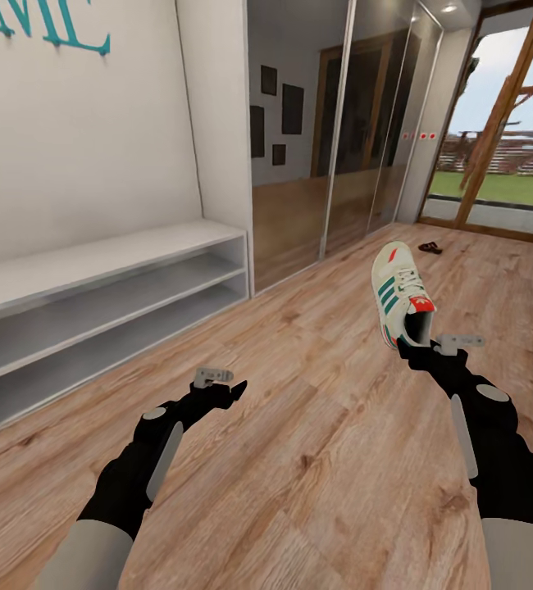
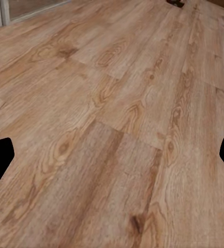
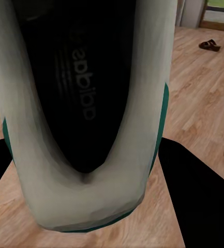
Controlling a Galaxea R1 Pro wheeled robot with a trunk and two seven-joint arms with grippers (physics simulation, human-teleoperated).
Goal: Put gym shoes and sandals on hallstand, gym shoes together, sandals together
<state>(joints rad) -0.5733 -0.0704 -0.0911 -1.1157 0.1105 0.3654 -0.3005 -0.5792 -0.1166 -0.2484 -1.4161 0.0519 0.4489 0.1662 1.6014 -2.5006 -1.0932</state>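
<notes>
We hold one gym shoe (image 1: pixel 401 297) by its heel in the right gripper (image 1: pixel 418 348), left gripper (image 1: pixel 232 388) wide and empty; that shallow hold risks a drop before the hallstand (image 1: pixel 94 262).

Teal lettering (image 1: pixel 49 29) is seen on the white wall (image 1: pixel 86 139) at ten o'clock, cut off by the frame's upper edge. Mirrored sliding wardrobe doors (image 1: pixel 332 131) are set at twelve o'clock, and dark picture frames (image 1: pixel 279 115) are reflected in them. A wood-framed glass door (image 1: pixel 504 123) is placed at two o'clock; through it green grass (image 1: pixel 496 188), blue sky and a slatted fence are shown. A recessed ceiling light (image 1: pixel 449 8) is lit above.
</notes>
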